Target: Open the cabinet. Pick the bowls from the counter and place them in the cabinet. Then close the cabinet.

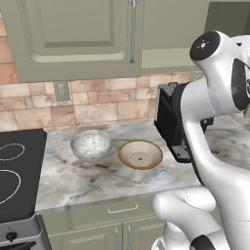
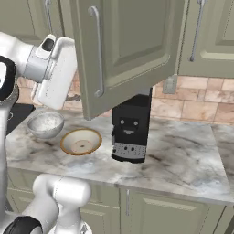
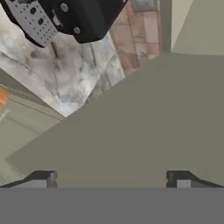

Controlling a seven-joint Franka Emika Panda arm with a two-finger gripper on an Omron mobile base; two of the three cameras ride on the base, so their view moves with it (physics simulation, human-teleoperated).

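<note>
Two bowls [image 1: 91, 145] [image 1: 140, 154] sit on the surface [image 1: 78, 178] below the pincer [image 3: 113, 177], whose tips stand apart against the open cabinet door [image 2: 123, 50].

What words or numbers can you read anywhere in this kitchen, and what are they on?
None: no readable word, number or brand shows anywhere.
The black coffee machine has small round buttons and a dotted grille, and faint lettering along its side, too blurred to read.
The stovetop carries white rings, which are markings, not writing.
The grey wall plate is blank.
The speckled bowl, the tan bowl and the cabinet door are unmarked.
</note>
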